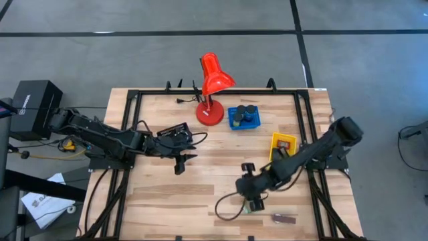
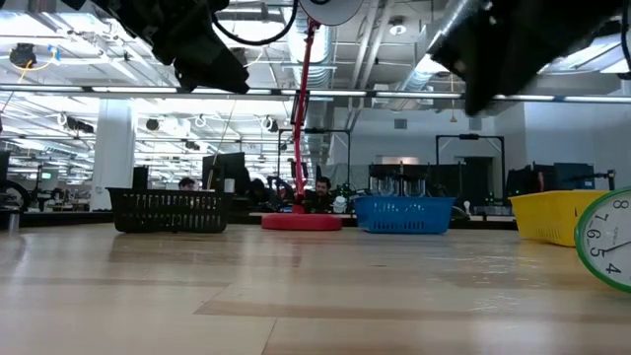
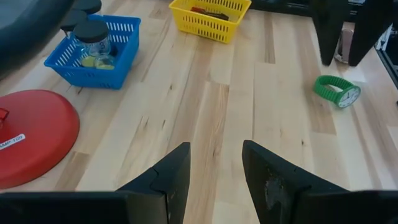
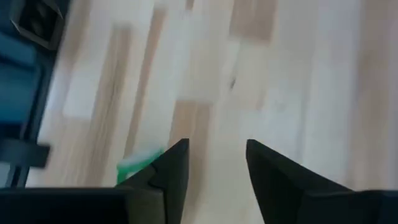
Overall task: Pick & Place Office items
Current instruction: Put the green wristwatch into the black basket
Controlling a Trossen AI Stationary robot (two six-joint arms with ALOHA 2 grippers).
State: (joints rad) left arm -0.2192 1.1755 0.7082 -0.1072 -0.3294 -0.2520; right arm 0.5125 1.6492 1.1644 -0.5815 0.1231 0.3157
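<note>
Green clock (image 3: 336, 91) (perhaps) half hidden behind right gripper (image 4: 214, 165).

green ring (image 4: 140, 163) blurred behind finger, clock face (image 2: 605, 240) cut off

We see a table (image 1: 200, 181) of pale wood planks, smooth with a low sheen. The lamp (image 1: 212, 84) looks like glossy red plastic or painted metal; we cannot tell which. The blue tray (image 3: 118, 59) and yellow tray (image 3: 208, 22) are latticed plastic. The green ring (image 3: 336, 92) looks plastic. The left gripper (image 3: 214, 168) has matt black jaws.
</note>
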